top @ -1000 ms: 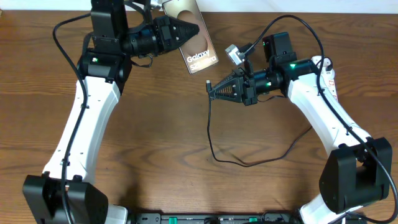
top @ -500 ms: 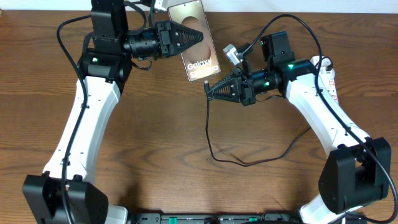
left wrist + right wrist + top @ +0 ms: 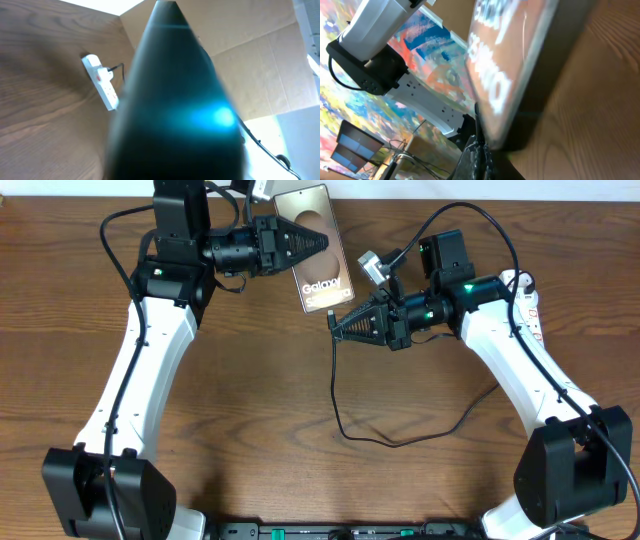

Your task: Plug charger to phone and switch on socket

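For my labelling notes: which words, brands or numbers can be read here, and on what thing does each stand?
"Galaxy": white letters on the phone.
Line below it: too blurred to read.
The socket: red marks only, nothing readable.

Blurred phone [image 3: 510, 65], cut off at the right wrist view's top edge — socket [image 3: 530, 305] mostly behind the right arm [image 3: 520, 368]

The bench [image 3: 260, 400] was dark brown wood with a clear grain. Pale cardboard panels [image 3: 260, 55] stood at its far edge, and a brightly coloured mural [image 3: 355, 100] filled the background elsewhere.
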Motion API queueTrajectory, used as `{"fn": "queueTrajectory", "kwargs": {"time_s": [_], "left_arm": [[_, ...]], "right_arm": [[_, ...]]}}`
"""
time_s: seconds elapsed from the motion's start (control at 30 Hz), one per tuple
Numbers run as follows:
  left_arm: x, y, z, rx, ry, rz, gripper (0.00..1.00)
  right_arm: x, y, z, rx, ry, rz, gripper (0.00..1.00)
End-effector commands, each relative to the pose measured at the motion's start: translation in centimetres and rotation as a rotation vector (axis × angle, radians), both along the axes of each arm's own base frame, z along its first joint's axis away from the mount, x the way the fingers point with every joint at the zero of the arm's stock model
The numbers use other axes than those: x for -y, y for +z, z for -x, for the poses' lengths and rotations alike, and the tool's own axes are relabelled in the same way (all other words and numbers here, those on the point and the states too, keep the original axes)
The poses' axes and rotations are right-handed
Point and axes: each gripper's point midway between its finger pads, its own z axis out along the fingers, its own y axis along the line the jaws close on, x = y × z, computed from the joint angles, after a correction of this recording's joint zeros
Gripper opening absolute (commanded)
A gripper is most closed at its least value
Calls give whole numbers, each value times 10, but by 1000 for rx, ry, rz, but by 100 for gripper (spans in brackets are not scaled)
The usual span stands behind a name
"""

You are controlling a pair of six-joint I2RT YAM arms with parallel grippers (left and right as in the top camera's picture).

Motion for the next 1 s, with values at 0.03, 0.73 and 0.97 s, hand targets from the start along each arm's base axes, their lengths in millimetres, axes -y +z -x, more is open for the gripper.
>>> {"fn": "queueTrajectory", "kwargs": {"time_s": [0.03, 0.73, 0.97], "left_arm": [[1, 14, 12, 33, -68, 31, 7], [0, 12, 6, 99, -41, 5, 7], [-1, 12, 5, 122, -37, -2, 7]], "right_arm": [[0, 13, 8, 8, 19, -28, 1], [0, 13, 8, -8, 19, -24, 1], [0, 13, 8, -8, 19, -24, 1]]}}
